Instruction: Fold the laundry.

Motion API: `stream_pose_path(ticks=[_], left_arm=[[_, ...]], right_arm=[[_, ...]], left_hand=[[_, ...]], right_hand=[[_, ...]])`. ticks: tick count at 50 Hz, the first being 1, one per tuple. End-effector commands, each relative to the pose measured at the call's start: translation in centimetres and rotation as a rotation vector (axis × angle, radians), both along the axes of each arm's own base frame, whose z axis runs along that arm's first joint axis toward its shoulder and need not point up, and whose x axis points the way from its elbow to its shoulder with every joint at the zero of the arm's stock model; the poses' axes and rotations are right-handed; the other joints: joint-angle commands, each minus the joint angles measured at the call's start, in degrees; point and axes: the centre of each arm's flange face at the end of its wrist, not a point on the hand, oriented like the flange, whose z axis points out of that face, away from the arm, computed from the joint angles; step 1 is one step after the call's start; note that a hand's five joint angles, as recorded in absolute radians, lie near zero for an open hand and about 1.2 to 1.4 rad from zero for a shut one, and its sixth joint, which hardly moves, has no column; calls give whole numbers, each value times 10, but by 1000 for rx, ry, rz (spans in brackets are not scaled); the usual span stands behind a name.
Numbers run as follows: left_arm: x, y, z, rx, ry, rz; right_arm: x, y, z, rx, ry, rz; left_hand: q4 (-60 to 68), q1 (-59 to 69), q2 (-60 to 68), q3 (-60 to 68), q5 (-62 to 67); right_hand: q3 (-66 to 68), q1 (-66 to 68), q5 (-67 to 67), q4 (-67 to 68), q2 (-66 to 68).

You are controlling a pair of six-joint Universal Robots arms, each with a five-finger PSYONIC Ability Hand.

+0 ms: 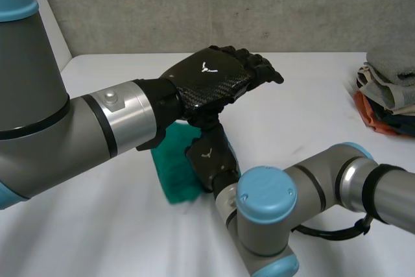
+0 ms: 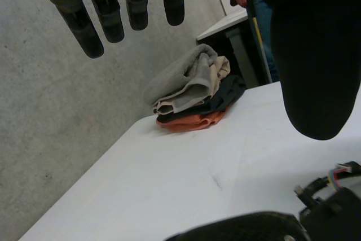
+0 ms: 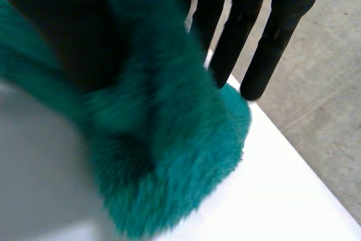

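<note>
Lying long-axis near-to-far — green cloth (image 1: 172,174) — right robot hand (image 1: 209,157) straight-fingered on it, left robot hand (image 1: 211,77) straight-fingered above.

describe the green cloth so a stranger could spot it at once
Start at the white table, around the middle. The cloth lies there bunched against the right hand. It is fluffy teal green, unlike the grey, beige and orange stack at the table's right edge.

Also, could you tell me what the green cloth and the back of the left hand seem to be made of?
The green cloth looks like plush fleece or microfibre: matt, with fuzzy deep pile. The back of the left hand looks like glossy carbon fibre: a fine woven check with sheen.
</note>
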Motion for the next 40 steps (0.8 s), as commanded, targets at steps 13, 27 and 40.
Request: stream_pose_path(ticks=[13, 27, 40], left_arm=[[1, -12, 55, -151, 154, 88], [6, -14, 87, -193, 308, 121], [1, -18, 60, -126, 260, 120]], right_arm=[[-34, -106, 120, -244, -231, -148], [-156, -221, 220, -507, -393, -397], [-329, -313, 154, -513, -365, -547]], left_hand=[[-4, -7, -7, -8, -15], [0, -4, -3, -5, -12], [1, -2, -2, -3, -10]], right_hand=[[193, 203, 227, 194, 182], [193, 203, 227, 194, 182], [193, 203, 227, 194, 182]])
